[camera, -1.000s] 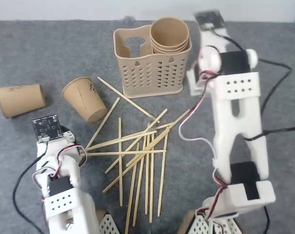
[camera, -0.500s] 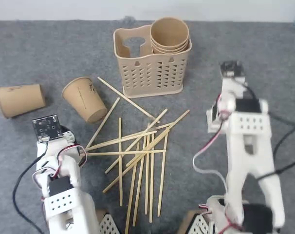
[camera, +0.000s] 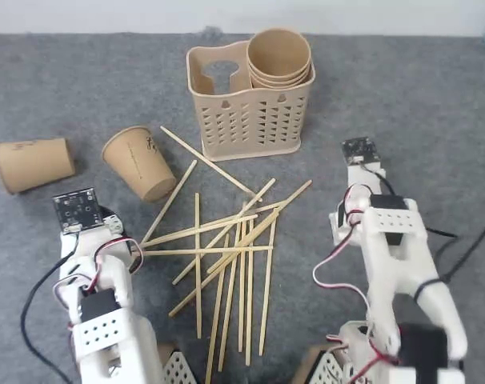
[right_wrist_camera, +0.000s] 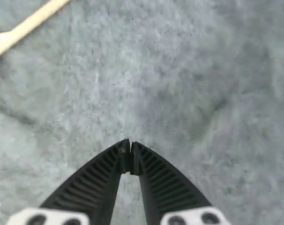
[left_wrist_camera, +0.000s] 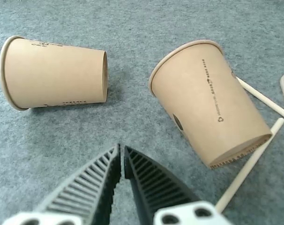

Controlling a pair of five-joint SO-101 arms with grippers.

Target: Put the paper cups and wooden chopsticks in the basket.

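Observation:
Two brown paper cups lie on their sides at the left, one far left (camera: pixel 33 164) (left_wrist_camera: pixel 53 72) and one nearer the middle (camera: pixel 140 162) (left_wrist_camera: pixel 212 101). Several wooden chopsticks (camera: pixel 226 248) are strewn below the tan basket (camera: pixel 246 120), which holds a stack of paper cups (camera: pixel 279 56). My left gripper (left_wrist_camera: pixel 122 152) is shut and empty, just short of the two loose cups. My right gripper (right_wrist_camera: pixel 130 147) is shut and empty over bare grey mat, with one chopstick end (right_wrist_camera: pixel 25 26) farther off. The right arm (camera: pixel 390 240) is to the right of the chopstick pile.
A grey mat (camera: pixel 434 104) covers the table. The left arm (camera: pixel 98 272) stands at the front left, below the loose cups. The basket's left compartment (camera: pixel 218 76) holds no cups. Open mat lies right of the basket and at the far left back.
The right arm has drawn back from beside the basket toward the front and now sits low, right of the chopsticks. The left arm, cups and chopsticks have not moved.

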